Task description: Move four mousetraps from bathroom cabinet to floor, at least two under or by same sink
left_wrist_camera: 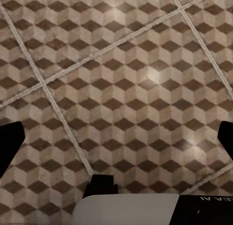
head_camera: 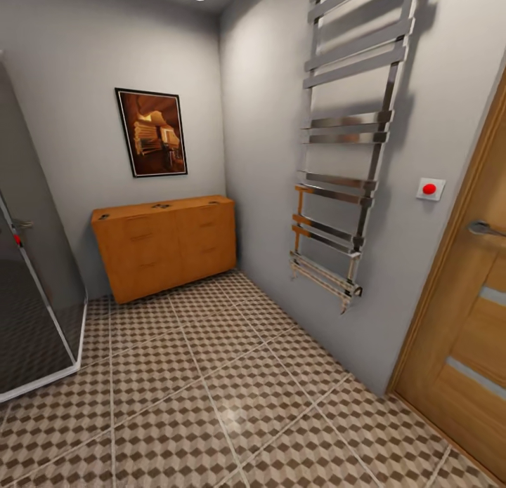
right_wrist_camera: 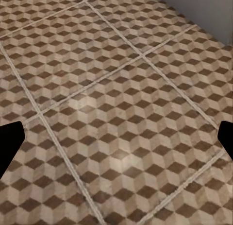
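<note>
The orange-brown cabinet (head_camera: pixel 167 246) stands in the far corner against the back wall, its drawers shut. Small flat things (head_camera: pixel 161 206) lie on its top, one near the left end (head_camera: pixel 104 216); they are too small to identify as mousetraps. The cube-patterned bathroom floor (head_camera: pixel 211 390) stretches from me to the cabinet. The sink is out of view. My left gripper (left_wrist_camera: pixel 116 140) hangs open over bare tiles, its dark fingertips (left_wrist_camera: pixel 9 145) at the frame edges. Over the tiles as well, my right gripper (right_wrist_camera: pixel 116 142) is open, holding nothing.
A glass shower enclosure (head_camera: pixel 35 298) takes up the left side. A chrome towel radiator (head_camera: pixel 348 158) juts from the right wall. Further right are a red button (head_camera: pixel 429 189) and a wooden door (head_camera: pixel 464 319). A framed picture (head_camera: pixel 152 132) hangs above the cabinet.
</note>
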Controlling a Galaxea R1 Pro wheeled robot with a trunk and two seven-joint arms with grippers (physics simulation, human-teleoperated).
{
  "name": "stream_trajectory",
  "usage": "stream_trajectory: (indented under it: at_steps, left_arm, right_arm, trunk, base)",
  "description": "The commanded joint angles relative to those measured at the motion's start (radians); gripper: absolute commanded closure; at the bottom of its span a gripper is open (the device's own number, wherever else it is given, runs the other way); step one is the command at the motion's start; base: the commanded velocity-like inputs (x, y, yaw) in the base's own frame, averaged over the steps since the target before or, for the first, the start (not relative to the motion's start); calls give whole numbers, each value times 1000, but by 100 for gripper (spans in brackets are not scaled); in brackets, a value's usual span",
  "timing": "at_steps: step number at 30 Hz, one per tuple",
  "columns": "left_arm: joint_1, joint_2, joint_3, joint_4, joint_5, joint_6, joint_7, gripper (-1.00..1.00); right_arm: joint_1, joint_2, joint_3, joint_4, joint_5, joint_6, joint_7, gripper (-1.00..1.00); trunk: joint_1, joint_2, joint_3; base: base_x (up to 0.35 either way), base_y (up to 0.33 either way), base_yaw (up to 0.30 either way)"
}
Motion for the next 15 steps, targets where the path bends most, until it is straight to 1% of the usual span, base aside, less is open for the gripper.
stream_trajectory:
  at_steps: [1, 12, 15]
  left_arm:
    - [0, 0, 0, 0, 6, -2, 0, -100]
    - [0, 0, 0, 0, 6, -2, 0, -100]
    - [0, 0, 0, 0, 6, -2, 0, -100]
  right_arm:
    - [0, 0, 0, 0, 0, -2, -4, -100]
    - [0, 0, 0, 0, 0, -2, -4, -100]
    - [0, 0, 0, 0, 0, -2, -4, -100]
  trunk:
    - [0, 0, -1]
    - [0, 0, -1]
    - [0, 0, -1]
  base:
    - [0, 0, 255]
    - [0, 0, 255]
    - [45, 0, 255]
